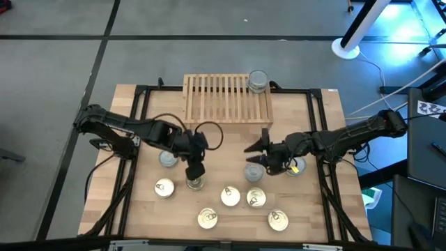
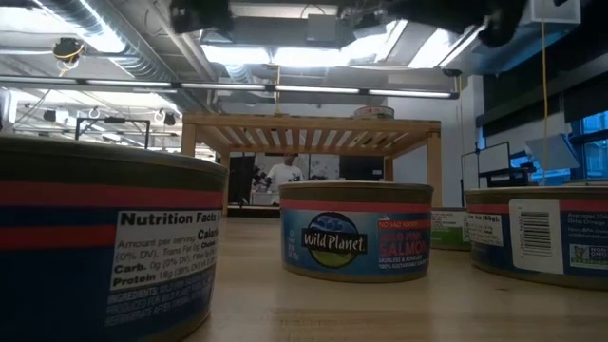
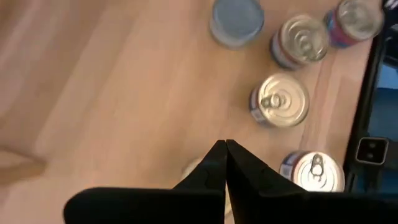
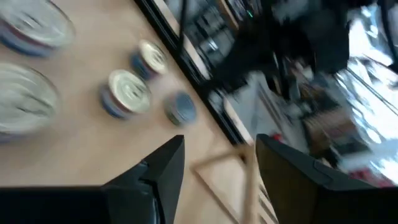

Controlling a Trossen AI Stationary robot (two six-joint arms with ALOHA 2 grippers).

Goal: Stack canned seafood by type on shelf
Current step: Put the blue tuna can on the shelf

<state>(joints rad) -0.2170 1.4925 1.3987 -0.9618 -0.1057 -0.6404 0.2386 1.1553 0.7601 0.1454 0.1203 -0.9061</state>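
The light-wood shelf (image 1: 226,97) stands at the table's far middle, with one silver-lidded can (image 1: 257,81) on its slatted top near the right end. The other canned seafood stands on the table: gold-lidded tins (image 1: 231,196) (image 1: 164,187) along the near half, silver-lidded ones (image 1: 167,159) (image 1: 253,172) closer to the arms. My left gripper (image 1: 195,171) (image 3: 225,149) is shut and empty, pointing steeply down above a can (image 1: 195,183). My right gripper (image 1: 254,150) (image 4: 217,149) is open and empty, pointing left just in front of the shelf (image 4: 224,168).
A black frame (image 1: 139,94) runs round the table's edges. In the low view large tins (image 2: 356,233) (image 2: 95,237) stand close to the camera, with the shelf (image 2: 313,128) behind them. Bare wood lies between the shelf and the cans.
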